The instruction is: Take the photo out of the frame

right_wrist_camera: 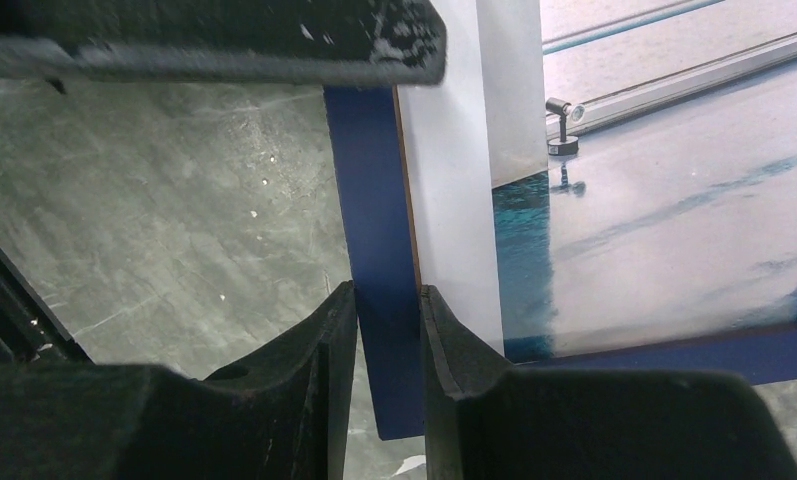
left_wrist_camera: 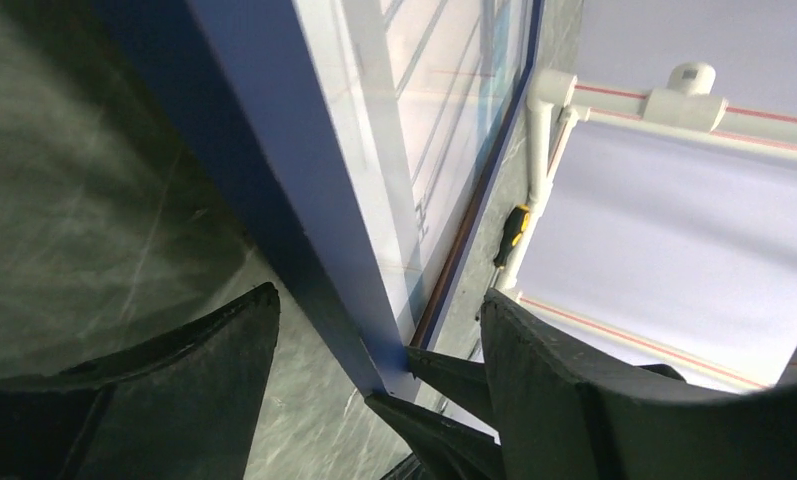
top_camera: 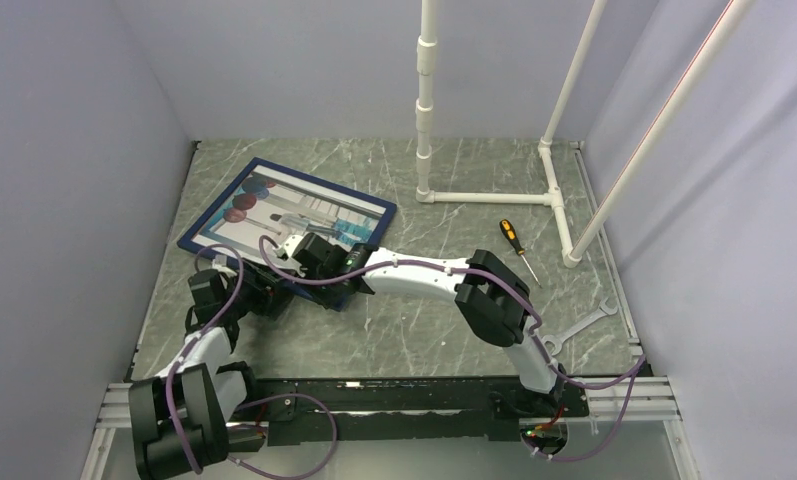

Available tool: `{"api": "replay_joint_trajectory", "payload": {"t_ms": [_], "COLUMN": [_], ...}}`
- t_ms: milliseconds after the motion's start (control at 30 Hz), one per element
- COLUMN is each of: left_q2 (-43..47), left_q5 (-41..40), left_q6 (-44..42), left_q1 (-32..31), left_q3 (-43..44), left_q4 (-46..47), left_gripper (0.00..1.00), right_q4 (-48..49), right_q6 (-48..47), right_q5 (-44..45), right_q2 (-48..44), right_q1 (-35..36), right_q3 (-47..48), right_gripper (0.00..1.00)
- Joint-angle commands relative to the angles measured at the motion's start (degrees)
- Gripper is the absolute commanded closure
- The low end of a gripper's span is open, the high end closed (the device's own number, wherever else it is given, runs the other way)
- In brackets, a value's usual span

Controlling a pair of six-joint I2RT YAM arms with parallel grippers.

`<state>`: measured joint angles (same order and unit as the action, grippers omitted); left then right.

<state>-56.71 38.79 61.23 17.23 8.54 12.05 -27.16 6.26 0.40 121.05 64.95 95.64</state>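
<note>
The navy frame (top_camera: 196, 243) lies at the table's back left with the photo (top_camera: 304, 210) inside it, picture side up. My right gripper (right_wrist_camera: 387, 310) is shut on the frame's narrow border (right_wrist_camera: 374, 200) close to its near corner; the photo's white margin (right_wrist_camera: 454, 200) and a thin brown edge show beside the jaw. My left gripper (left_wrist_camera: 379, 300) is open, its fingers (left_wrist_camera: 224, 340) standing wide on either side of that same corner (left_wrist_camera: 374, 340), apart from it. From above, the left gripper (top_camera: 292, 298) and right gripper (top_camera: 326, 288) meet at the frame's near corner, which they hide.
A yellow-and-black screwdriver (top_camera: 514, 240) lies right of the frame, with a silver wrench (top_camera: 584, 325) near the right edge. White PVC pipes (top_camera: 489, 197) stand at the back right. Grey walls enclose three sides of the table.
</note>
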Motion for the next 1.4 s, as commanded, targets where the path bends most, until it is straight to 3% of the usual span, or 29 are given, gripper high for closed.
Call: {"api": "replay_joint_trajectory", "payload": {"t_ms": [0, 200, 467, 567, 633, 767, 933, 1033, 1133, 1367], "left_q2": [-2.67, -1.46, 3.5, 6.78, 9.07, 12.85, 17.03, 19.25, 21.52, 26.42], "left_q5": [-1.21, -3.8, -4.89, -5.71, -6.11, -6.36, -7.56, -9.47, -12.14, -17.41], "left_q6": [1.62, 3.52, -0.62, -1.99, -2.47, -4.45, -6.44, -8.45, -10.0, -10.95], "left_q1": [-3.08, -5.4, -5.61, -5.54, -5.6, -5.55, -5.6, -5.55, -5.54, -5.55], "left_q3": [0.6, -0.11, 3.16, 4.1, 4.44, 6.16, 9.12, 11.94, 15.05, 20.47], "left_q4": [9.45, 9.95, 1.67, -2.85, -5.25, -11.45, -21.5, -28.85, -36.15, -48.09], "left_gripper": [0.28, 0.41, 0.75, 0.9, 0.94, 1.0, 1.0, 1.0, 1.0, 1.0], "right_q4": [1.44, 1.78, -1.53, -0.78, -0.12, -0.73, -1.34, -1.9, -0.91, 11.57], "right_q6": [2.36, 2.54, 1.37, 1.29, 1.57, 2.77, 2.54, 1.79, 1.08, -3.53], "right_q5": [-2.0, -3.12, -4.8, -4.7, -5.9, -5.39, -5.21, -4.02, 3.45, 18.36], "right_q2": [-4.7, -5.26, -5.25, -7.16, -8.87, -11.23, -15.16, -17.42, -19.94, -27.79], "right_q1": [-0.27, -0.58, -0.47, -0.45, -0.34, -0.29, 0.28, 1.23, 3.66, 13.55], "right_q3": [2.88, 2.66, 3.75, 1.89, 0.8, 0.08, -1.82, -2.9, -5.79, -22.34], "right_gripper": [1.0, 1.0, 1.0, 0.85, 0.77, 0.46, 0.03, 0.0, 0.0, 0.0]}}
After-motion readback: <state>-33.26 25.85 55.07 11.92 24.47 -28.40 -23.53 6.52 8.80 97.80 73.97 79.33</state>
